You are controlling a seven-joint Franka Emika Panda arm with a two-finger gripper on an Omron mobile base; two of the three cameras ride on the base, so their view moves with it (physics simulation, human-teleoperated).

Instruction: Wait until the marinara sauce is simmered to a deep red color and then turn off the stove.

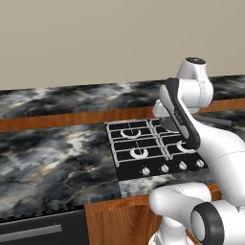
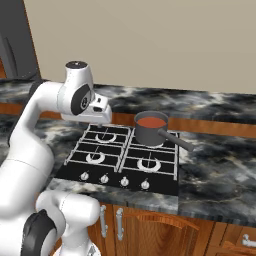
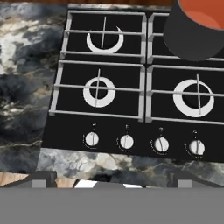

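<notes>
The stove (image 2: 120, 161) is a black cooktop with pale grates, set into the marble counter. On its back right burner stands the dark grey saucepan (image 2: 149, 132), long handle (image 2: 176, 140) pointing right and toward me. The marinara sauce (image 2: 151, 121) inside is a flat red-orange disc, seen again as the sauce (image 3: 203, 11) at the hand view's top right. My gripper (image 3: 113, 179) hovers above the stove's front left, open and holding nothing, fingertips (image 3: 43, 179) wide apart. Several silver knobs (image 3: 126, 141) line the front edge below it. The gripper (image 2: 102, 121) hangs left of the pan, apart from it.
Dark marble counter (image 1: 52, 158) spreads left and right of the stove, with a wooden strip and raised ledge behind. Wooden cabinet doors (image 2: 145, 230) sit below. A dark appliance front (image 1: 38, 232) is at lower left. My own arm (image 1: 191, 124) hides the stove's right half in the left base view.
</notes>
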